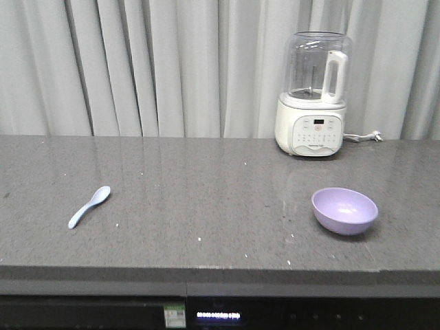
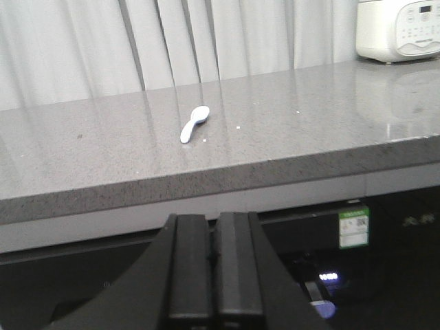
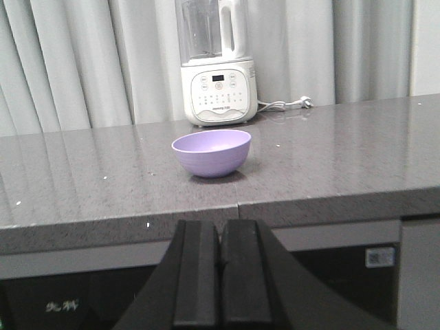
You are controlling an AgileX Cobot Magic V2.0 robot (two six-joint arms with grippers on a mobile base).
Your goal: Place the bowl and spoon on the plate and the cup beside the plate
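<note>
Big grey counter [image 1: 206,199], white blender [image 1: 313,103] at its back right. Both clenched shut on nothing: left gripper [image 2: 212,230] and right gripper [image 3: 218,234], down in front of the counter edge. Purple bowl [image 1: 344,210] upright front right, well apart from blue spoon [image 1: 89,206] far left.

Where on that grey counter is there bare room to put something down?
The widest bare patch is the middle of the counter, between the spoon and the bowl. Behind the spoon, up to the curtain, is bare too. It is most crowded around the bowl, where the blender stands behind it.
</note>
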